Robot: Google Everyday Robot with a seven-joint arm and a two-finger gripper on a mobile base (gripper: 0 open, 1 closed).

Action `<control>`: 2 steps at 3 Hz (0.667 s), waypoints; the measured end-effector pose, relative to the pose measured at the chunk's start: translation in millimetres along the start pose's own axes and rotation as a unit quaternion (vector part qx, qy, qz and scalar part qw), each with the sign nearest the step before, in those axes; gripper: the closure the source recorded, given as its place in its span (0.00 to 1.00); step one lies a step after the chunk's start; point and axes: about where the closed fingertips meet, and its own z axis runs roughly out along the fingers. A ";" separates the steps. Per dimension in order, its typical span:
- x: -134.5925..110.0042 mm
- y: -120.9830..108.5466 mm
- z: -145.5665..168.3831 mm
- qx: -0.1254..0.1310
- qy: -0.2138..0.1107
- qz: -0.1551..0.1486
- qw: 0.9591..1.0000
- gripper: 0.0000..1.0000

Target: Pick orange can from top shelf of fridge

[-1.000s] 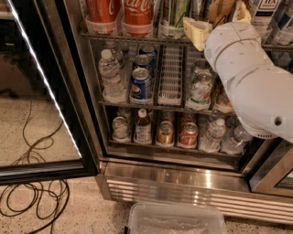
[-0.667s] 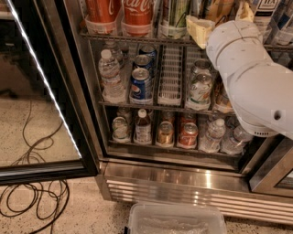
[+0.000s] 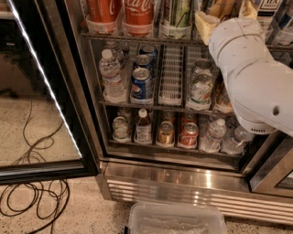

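The fridge stands open, with its black-framed glass door swung to the left. The top shelf runs along the top edge of the view and holds cans in clear cups. The orange can stands there right of a green can; only its lower part shows. My gripper is up at that shelf, open, with one cream finger left of the orange can and the other on its right. My white arm covers the right side of the racks.
Two red Coca-Cola cans stand at the left of the top shelf. The lower racks hold a water bottle, a blue can and copper and red cans. A clear plastic bin and cables lie on the floor.
My arm and gripper have moved a little up and to the right, further in around the orange can. The cans and bottles have not moved.
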 end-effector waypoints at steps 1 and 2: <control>-7.7 -11.0 6.0 0.024 -0.008 0.002 1.000 0.30; -13.8 -16.0 11.5 0.035 -0.014 0.005 0.999 0.30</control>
